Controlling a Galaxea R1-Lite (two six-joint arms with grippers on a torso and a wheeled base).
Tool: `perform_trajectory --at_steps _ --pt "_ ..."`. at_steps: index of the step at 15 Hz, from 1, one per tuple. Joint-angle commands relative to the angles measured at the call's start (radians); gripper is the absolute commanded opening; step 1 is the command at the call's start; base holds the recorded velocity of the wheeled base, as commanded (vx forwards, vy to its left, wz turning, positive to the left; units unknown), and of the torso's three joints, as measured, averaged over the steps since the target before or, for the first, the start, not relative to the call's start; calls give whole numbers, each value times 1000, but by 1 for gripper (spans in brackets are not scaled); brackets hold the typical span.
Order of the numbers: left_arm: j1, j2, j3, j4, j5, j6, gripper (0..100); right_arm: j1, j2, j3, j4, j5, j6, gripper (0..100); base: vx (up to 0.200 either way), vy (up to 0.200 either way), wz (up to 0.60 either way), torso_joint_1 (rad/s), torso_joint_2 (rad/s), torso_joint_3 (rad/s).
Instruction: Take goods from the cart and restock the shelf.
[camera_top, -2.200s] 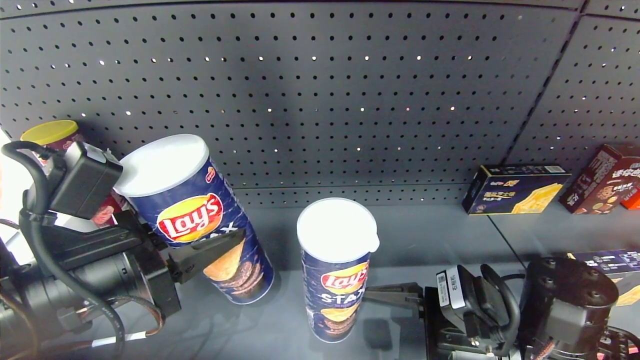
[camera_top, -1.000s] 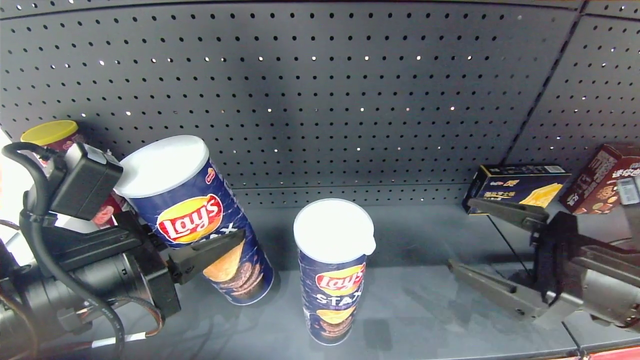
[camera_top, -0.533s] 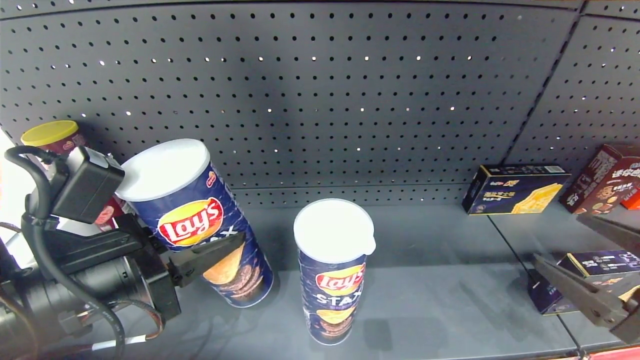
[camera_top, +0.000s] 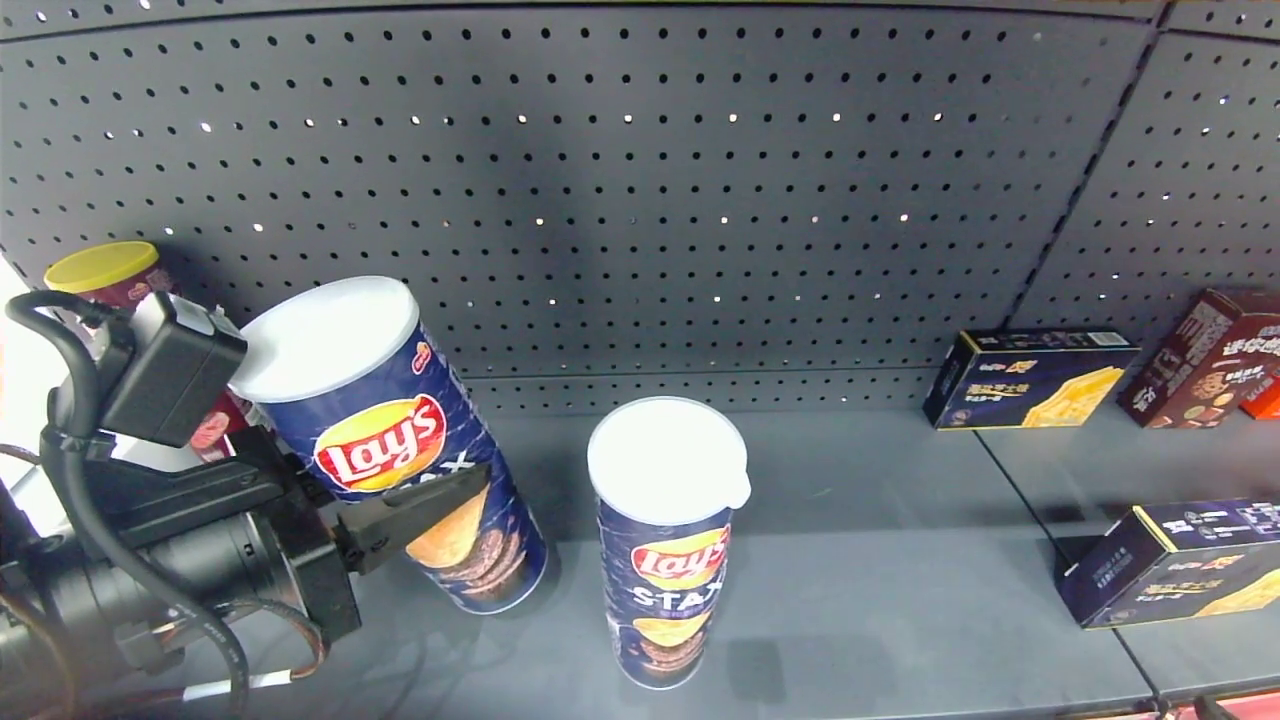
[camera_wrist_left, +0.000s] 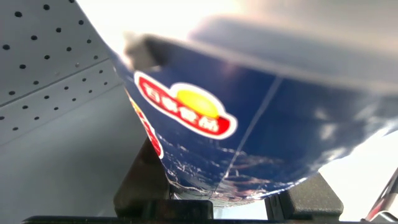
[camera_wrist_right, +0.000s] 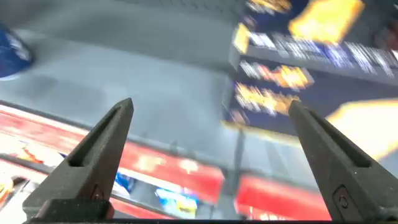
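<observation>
One chip can (camera_top: 668, 540) stands upright mid-shelf (camera_top: 880, 590), so I count that one as stocked. My left tool (camera_top: 440, 505) is clamped around a second can (camera_top: 385, 430), which is tilted just beside the first. I cannot tell whether its base touches down. It has yet to be righted and released. My right tool (camera_wrist_right: 211, 146) is spread wide and carries nothing.

A red-and-yellow logo is borne by the upright canister (camera_top: 668, 560) and the tilted canister (camera_top: 380, 440) left of it; finer print cannot be read.
</observation>
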Motion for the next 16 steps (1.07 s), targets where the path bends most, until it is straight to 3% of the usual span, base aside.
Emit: perform_trajectory --at_steps 1,2,4,6,9,13,16 --pt "-2 -6 11 -1 0 0 0 -98 -293 10 210 -35 44 100 0 0 0 0 0 0" --pt "-2 -19 18 0 0 0 0 -121 -418 10 354 -41 49 100 0 0 0 0 0 0" --pt "-2 -25 23 0 0 0 0 -121 -410 11 345 -113 65 100 0 0 0 0 0 0" --pt "-3 -25 18 0 0 0 0 -121 -410 10 419 -138 61 100 0 0 0 0 0 0" --pt "-3 -24 15 0 0 2 0 -121 -410 10 417 -132 58 100 0 0 0 0 0 0" --pt "-5 -25 17 -1 0 2 0 -121 -410 11 445 50 56 100 0 0 0 0 0 0" --pt "-2 -27 15 -1 0 2 0 -121 -410 8 474 54 59 100 0 0 0 0 0 0"
